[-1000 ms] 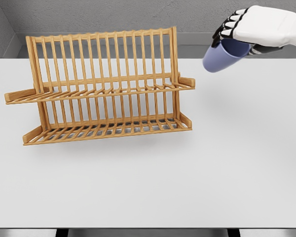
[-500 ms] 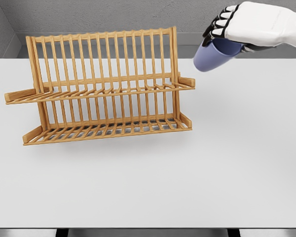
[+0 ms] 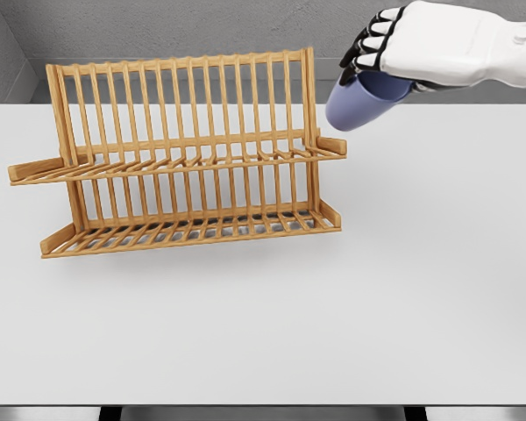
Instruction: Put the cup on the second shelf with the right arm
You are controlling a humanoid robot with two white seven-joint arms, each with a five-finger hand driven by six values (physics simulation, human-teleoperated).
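Head view: right hand (image 3: pixel 421 44) enters from the upper right, fingers (image 3: pixel 368 46) curled over the rim end of the blue cup (image 3: pixel 359 101), gripping it. Cup hangs tilted below the knuckles (base pointing down-left), in the air just right of the wooden dish rack (image 3: pixel 184 153), above its upper shelf (image 3: pixel 171 162), not touching. Rack stands on the white table (image 3: pixel 333 307).

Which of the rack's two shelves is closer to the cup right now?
The upper shelf: its right end sits just below-left of the cup; the lower shelf lies farther down.
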